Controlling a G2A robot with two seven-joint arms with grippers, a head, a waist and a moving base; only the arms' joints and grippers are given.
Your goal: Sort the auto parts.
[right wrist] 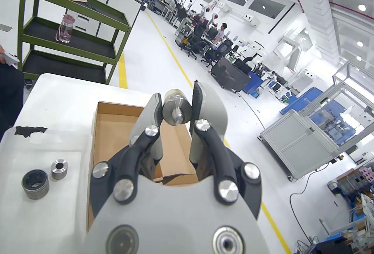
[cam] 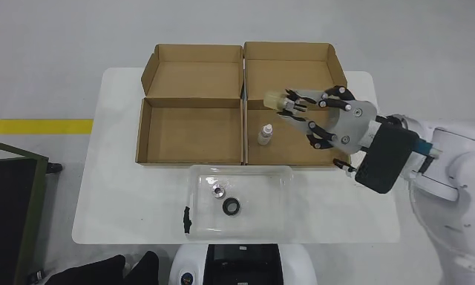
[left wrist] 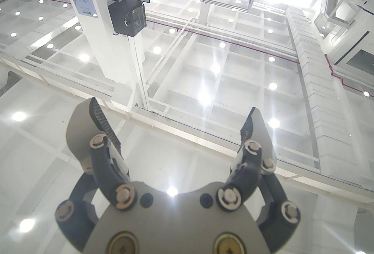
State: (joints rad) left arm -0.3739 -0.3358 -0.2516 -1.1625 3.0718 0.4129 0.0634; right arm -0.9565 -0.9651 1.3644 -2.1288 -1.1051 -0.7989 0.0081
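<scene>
My right gripper (cam: 286,105) hangs over the right cardboard box (cam: 326,153), shut on a metal cylinder with a short stub (cam: 272,101). The right wrist view shows that cylinder (right wrist: 176,110) pinched between the two pads of the right gripper (right wrist: 177,95). A small white bottle-shaped part (cam: 265,134) stands inside the right box. The left cardboard box (cam: 189,134) holds nothing I can see. A clear tray (cam: 274,211) at the table's front holds a small metal bushing (cam: 218,190) and a dark ring (cam: 232,206). My left gripper (left wrist: 172,120) is open, pointing up at the ceiling.
The box flaps (cam: 197,62) stand open along the table's far side. A black scrap (cam: 185,219) sticks to the tray's left end. A green cart (right wrist: 70,30) stands on the floor left of the table. In the right wrist view, the ring (right wrist: 35,183) and bushing (right wrist: 59,169) lie in the tray.
</scene>
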